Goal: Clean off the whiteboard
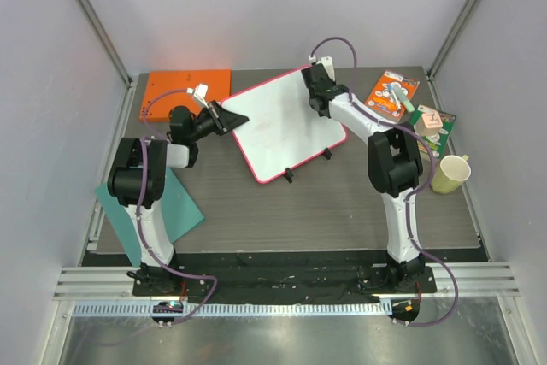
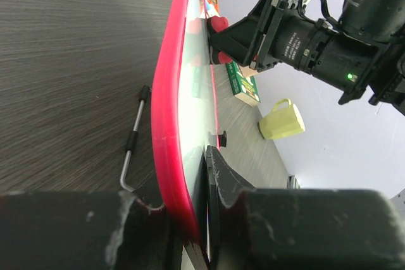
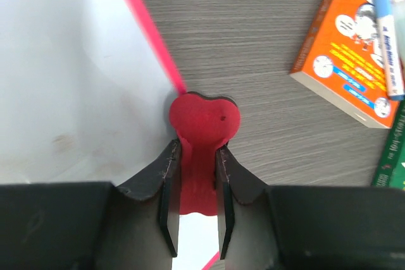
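Item: whiteboard (image 1: 286,130), centre frame, rim clamped by left gripper (image 1: 227,118). Right gripper (image 3: 197,150) pinches heart-shaped red eraser (image 3: 204,118); advise flat, overlapping strokes.

We document a dark wood-grain tabletop (image 1: 325,211). An orange board (image 1: 184,87) lies at its far left corner. A teal sheet (image 1: 175,207) lies at the near left, slightly overhanging the edge. The whiteboard (image 1: 286,126) occupies the far middle. At the right are an orange box (image 1: 391,94), a green box (image 1: 430,130) just beside it, and a yellow-green mug (image 1: 450,173).
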